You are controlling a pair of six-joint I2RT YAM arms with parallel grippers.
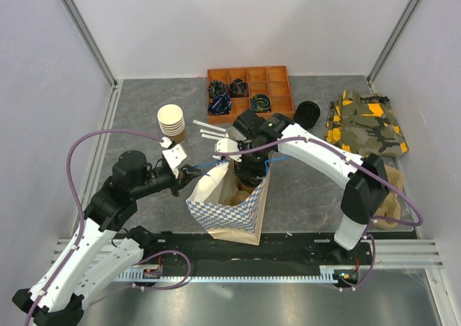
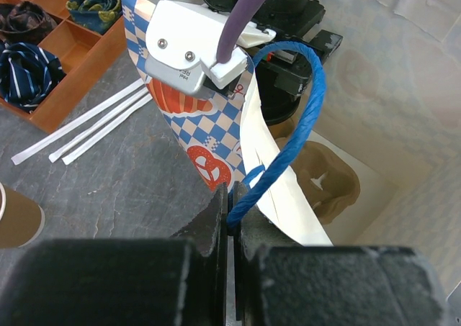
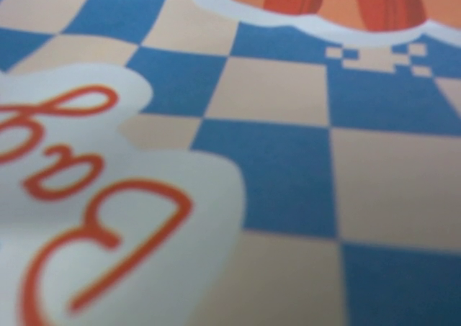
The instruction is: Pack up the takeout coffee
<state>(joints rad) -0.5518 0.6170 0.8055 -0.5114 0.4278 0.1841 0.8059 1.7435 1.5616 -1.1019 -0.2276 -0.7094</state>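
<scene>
One left tool pinches the blue handle (coffee's axis hidden).

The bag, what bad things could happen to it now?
1. The left gripper pinches just the blue handle. If that slips out, the mouth of the bag could flop shut against the right arm at its top edge.
2. The right wrist camera sees only checkered bag wall, so that arm is very close. It might push the bag over or tear the paper.
</scene>
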